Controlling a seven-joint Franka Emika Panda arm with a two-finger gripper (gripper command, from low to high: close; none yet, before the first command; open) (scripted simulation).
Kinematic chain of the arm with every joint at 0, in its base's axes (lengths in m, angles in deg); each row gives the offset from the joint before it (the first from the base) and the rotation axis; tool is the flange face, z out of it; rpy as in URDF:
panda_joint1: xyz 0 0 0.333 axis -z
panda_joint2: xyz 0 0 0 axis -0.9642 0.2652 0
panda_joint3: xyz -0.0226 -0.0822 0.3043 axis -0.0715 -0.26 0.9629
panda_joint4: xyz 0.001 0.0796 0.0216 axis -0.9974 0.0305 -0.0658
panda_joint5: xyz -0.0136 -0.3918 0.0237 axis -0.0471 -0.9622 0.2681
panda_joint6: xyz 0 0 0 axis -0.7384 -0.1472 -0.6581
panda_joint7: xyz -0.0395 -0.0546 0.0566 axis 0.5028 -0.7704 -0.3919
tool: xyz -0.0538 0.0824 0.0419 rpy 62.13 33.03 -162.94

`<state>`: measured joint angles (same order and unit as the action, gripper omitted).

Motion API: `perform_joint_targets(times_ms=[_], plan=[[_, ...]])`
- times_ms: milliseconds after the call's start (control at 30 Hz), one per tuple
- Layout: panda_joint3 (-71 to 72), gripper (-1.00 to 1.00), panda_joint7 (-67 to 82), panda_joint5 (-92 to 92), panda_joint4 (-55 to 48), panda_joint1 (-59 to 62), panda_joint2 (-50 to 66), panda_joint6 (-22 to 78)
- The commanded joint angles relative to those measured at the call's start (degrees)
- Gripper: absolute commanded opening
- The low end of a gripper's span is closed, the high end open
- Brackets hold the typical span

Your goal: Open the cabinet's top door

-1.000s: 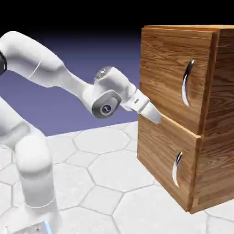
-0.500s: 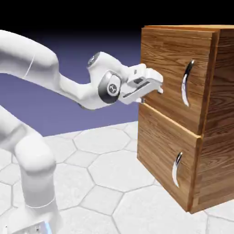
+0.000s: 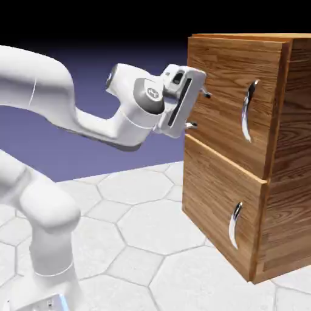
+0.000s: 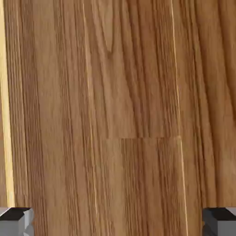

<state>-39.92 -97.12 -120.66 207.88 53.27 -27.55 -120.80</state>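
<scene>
The cabinet (image 3: 225,206) is a big brown wood box on the exterior view's right. It has 2 front doors, 1 over the other. The top door (image 3: 222,73) is shut, and it sits right above the low door (image 3: 212,182). Each door has 1 curved, shiny silver handle. The top handle (image 3: 246,112) and the low handle (image 3: 235,225) are both near the exterior view's right side of their doors.

The white arm (image 3: 91,124) comes in from the exterior view's left. The gripper (image 3: 200,110) is in front of the top door, on the side away from the top handle. Its 2 fingers are spread wide, 1 higher than the other, and they hold nothing. The gripper is apart from the top handle. I can't tell if the finger tips touch the wood.

In the hand view, brown wood with dark stripes fills nearly all of it. A thin, pale yellow strip (image 4: 6,115) runs down the left side. The 2 grey finger tips (image 4: 219,222) show at the bottom, far apart, with just wood to see between them.

The floor (image 3: 152,228) is white, with big tile shapes.
</scene>
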Motion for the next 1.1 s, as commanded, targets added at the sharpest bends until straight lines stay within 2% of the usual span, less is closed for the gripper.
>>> perform_joint_targets(times_ms=[0,1067], plan=[[-0.8,0.0,0.8,-2.5,-0.4,-0.6,-0.3,0.0],[-26.0,0.0,26.2,-82.2,-12.5,-20.9,-10.6,1.0]])
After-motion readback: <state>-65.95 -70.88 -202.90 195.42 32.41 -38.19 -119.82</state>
